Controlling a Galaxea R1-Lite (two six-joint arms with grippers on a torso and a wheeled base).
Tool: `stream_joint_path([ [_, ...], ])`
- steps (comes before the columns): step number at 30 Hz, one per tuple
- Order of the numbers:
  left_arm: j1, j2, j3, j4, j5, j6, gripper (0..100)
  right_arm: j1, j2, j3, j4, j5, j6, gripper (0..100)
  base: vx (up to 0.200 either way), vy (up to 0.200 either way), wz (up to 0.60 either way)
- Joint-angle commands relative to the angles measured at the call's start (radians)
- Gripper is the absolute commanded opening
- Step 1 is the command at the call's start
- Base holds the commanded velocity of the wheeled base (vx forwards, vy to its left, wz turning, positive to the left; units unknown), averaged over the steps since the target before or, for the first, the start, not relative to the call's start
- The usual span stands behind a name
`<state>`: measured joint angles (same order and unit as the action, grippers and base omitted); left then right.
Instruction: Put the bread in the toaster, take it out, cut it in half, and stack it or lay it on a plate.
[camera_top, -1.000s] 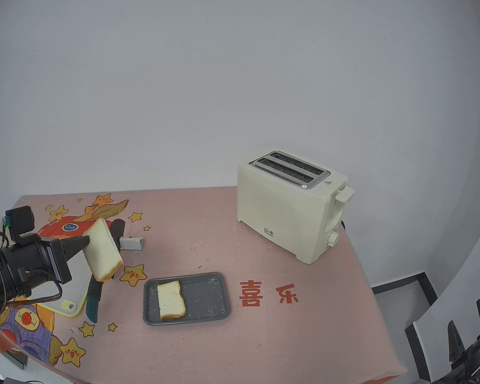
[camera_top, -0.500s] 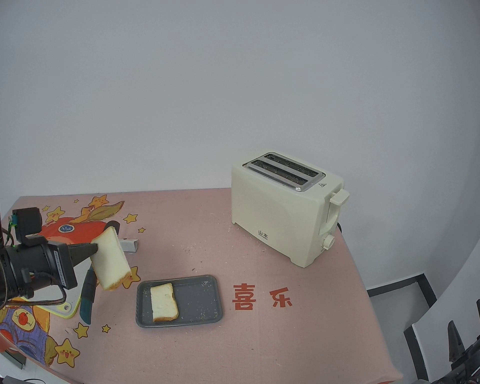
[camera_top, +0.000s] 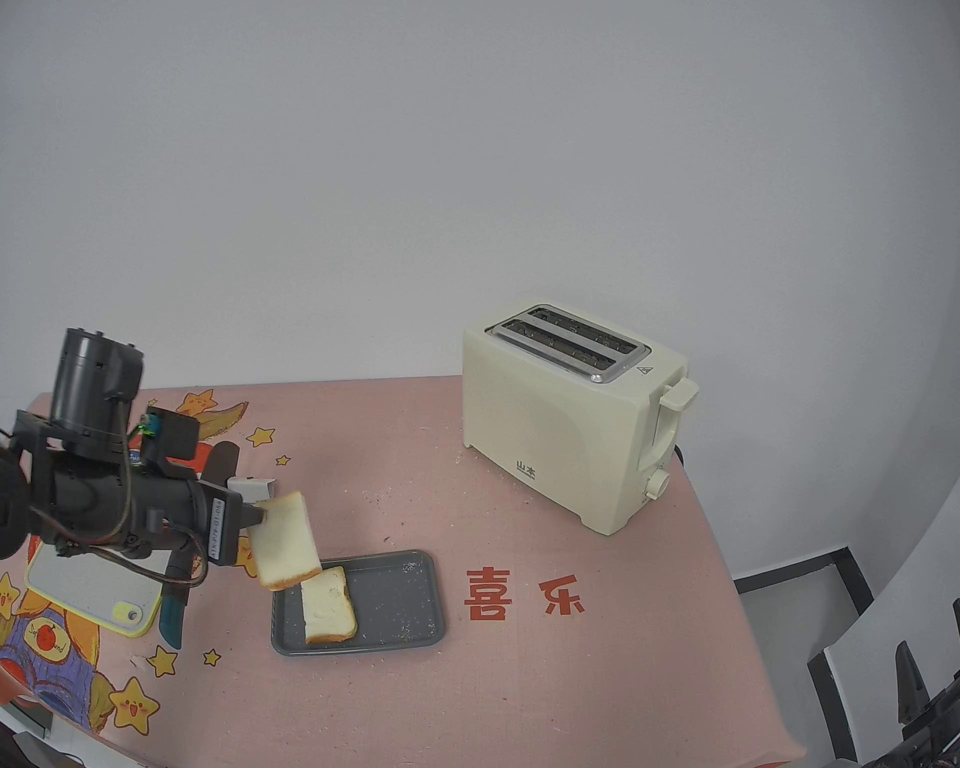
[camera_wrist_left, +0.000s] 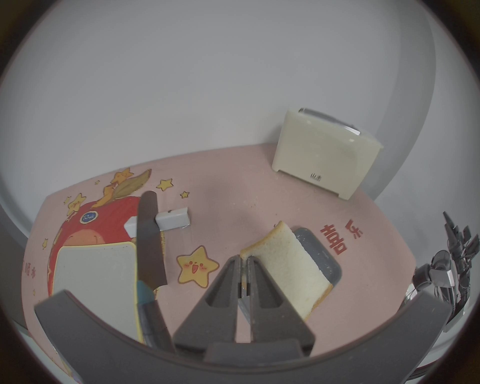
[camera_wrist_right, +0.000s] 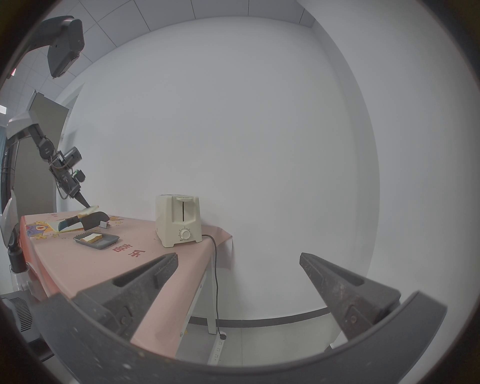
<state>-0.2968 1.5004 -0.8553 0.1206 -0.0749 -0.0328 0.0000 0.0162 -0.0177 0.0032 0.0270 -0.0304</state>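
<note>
My left gripper (camera_top: 262, 517) is shut on a half slice of bread (camera_top: 285, 540), held tilted just above the left end of the grey plate (camera_top: 400, 605). In the left wrist view its jaws (camera_wrist_left: 243, 272) pinch the slice's edge (camera_wrist_left: 290, 267). Another half slice (camera_top: 328, 604) lies flat in the plate's left part. The cream toaster (camera_top: 572, 412) stands at the table's back right, its slots empty. My right gripper (camera_wrist_right: 239, 280) hangs open off the table's right side, far from the toaster (camera_wrist_right: 178, 219).
A knife with a teal handle (camera_top: 176, 590) lies beside a white cutting board (camera_top: 85, 590) at the table's left, its dark blade (camera_wrist_left: 150, 235) resting on a small grey block (camera_top: 250, 489). The pink cloth in front of the toaster is bare. The table edge runs close on the right.
My left arm has carried the half slice rightward and lower, from over the knife to just above the plate's left end. The camera shifted between the two earlier frames.
</note>
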Motion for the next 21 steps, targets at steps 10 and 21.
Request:
stream_joint_path([
  [10,-0.005,0.195,-0.039,0.011,-0.006,0.007,0,0.0,-0.004,0.016,0.0,0.001,0.0,100,0.0,0.0,0.0],
  [21,-0.016,0.187,-0.018,0.011,-0.006,0.005,0,0.0,-0.004,0.016,0.0,0.001,0.0,100,0.0,0.0,0.0],
])
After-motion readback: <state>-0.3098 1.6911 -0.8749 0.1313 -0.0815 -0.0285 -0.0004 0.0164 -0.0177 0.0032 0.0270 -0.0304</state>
